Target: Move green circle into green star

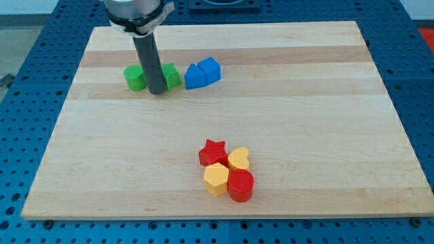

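filling most of the view is a pale wooden board (224,129) with lengthwise grain bands, lying on a blue perforated table (27,102) that shows around its left, right and far edges. next in size is the dark rod (149,61), coming down from a grey arm mount (135,13) at the far left of the board; my tip (157,92) rests on the wood between two green blocks. there are no jaws to report as open or closed, only this plain rod end. the green circle (135,78) sits just left of the rod, touching or nearly touching it. the green star (171,75) is just right of the rod, partly hidden behind it, so its points are hard to make out. right of the star, a small gap away, are two blue blocks pressed together: a nearer blue block with a peaked top (210,70) and a blue cube slightly farther and to the right. well apart, near the board's near edge and right of centre, four small blocks cluster, touching: a red star (212,152) at far left, a yellow heart (239,159) at far right, a yellow hexagon (216,179) at near left, and a red cylinder (241,186) at near right.
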You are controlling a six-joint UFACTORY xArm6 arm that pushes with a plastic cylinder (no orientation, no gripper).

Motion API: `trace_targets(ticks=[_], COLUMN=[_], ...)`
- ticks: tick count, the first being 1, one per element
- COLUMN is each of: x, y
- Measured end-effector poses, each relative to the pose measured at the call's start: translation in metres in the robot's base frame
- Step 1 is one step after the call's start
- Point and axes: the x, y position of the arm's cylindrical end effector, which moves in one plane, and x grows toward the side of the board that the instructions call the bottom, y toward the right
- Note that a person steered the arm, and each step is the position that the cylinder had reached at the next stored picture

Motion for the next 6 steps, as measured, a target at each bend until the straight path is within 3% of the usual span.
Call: trace_targets(ticks=[1, 2, 3, 6], x=[0.018, 0.016, 0.002, -0.02], y=[-0.041, -0.107, -0.134, -0.04])
